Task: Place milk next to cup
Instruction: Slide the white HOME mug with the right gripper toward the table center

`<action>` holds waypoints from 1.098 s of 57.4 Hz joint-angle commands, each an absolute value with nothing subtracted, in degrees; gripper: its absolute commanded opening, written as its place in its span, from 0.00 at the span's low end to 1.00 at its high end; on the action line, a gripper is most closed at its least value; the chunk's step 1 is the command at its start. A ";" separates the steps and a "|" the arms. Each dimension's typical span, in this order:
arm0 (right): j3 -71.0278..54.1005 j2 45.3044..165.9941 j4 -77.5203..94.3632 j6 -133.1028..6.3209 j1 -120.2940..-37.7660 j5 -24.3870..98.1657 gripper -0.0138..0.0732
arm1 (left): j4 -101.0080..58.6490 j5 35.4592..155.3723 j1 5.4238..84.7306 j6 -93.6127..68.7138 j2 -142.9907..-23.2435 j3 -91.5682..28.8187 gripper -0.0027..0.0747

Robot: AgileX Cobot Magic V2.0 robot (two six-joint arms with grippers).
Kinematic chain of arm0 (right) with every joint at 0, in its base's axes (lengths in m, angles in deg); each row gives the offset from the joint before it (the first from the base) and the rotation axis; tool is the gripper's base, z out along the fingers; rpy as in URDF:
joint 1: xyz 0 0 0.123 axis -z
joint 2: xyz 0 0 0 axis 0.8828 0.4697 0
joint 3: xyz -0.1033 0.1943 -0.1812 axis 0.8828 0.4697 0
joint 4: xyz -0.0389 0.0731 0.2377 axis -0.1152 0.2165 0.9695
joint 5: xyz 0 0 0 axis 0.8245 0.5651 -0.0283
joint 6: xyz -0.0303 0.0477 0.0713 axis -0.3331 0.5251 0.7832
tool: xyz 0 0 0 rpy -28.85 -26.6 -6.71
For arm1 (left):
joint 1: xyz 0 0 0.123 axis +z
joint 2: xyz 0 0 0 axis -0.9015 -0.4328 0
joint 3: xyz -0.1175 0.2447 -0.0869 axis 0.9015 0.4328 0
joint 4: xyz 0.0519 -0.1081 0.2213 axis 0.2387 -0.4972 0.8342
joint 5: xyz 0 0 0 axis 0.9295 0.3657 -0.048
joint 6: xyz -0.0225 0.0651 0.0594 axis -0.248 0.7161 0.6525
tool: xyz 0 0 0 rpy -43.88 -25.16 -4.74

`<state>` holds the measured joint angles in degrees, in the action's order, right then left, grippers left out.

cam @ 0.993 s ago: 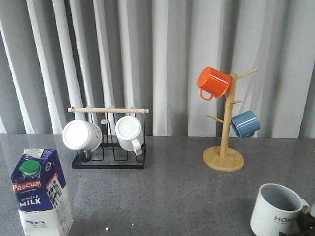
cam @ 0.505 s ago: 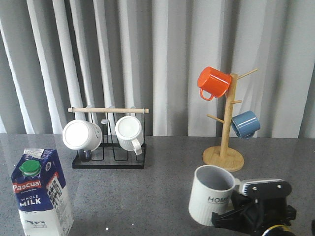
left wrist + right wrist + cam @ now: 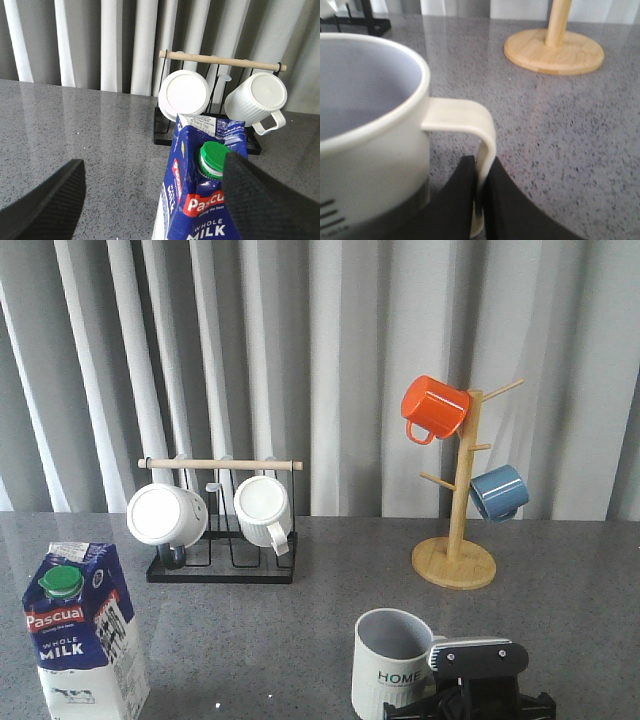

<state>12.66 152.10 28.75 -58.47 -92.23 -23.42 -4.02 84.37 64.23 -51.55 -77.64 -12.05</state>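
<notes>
The Pascual whole-milk carton (image 3: 85, 630) stands upright at the near left of the grey speckled tabletop (image 3: 300, 620), well apart from the HOME cup (image 3: 392, 665), which sits near the front centre-right with its handle (image 3: 470, 130) pinched between the closed fingers of the right gripper (image 3: 479, 200). In the left wrist view the left gripper (image 3: 150, 200) is spread wide, one dark finger (image 3: 45, 200) off to one side of the carton and the other finger (image 3: 265, 200) just beside or against its far side; whether that finger touches the carton cannot be told. The carton looks like stiff paperboard with a glossy print, so it is probably fairly slippery and will dent if squeezed hard; if full it should be heavy and top-heavy, being tall on a narrow base. The flat side panels below the gable, about mid-height, seem the best place to grip, clear of the green cap (image 3: 214, 159) and the sloped top, with the carton kept upright as it travels. Behind stand a black wire rack (image 3: 222, 565) holding two plain white mugs (image 3: 166, 514) under a wooden bar, and a wooden mug tree (image 3: 455, 562) carrying an orange mug (image 3: 434, 407) and a blue mug (image 3: 498, 492).
</notes>
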 commanded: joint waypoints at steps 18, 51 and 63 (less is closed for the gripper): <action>11.21 150.92 26.86 -62.38 -92.62 -28.55 0.17 | -4.36 80.24 63.78 -51.46 -77.34 -14.06 0.72; 11.40 148.67 26.42 -63.44 -92.62 -25.23 0.47 | -4.36 80.24 63.78 -51.46 -77.34 -14.06 0.72; 14.28 144.76 26.40 -65.14 -92.62 -25.03 0.47 | -4.36 80.24 63.78 -51.46 -77.34 -14.06 0.72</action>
<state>13.56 148.57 28.14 -64.25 -92.52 -20.90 -4.02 84.37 64.23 -51.55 -77.64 -12.05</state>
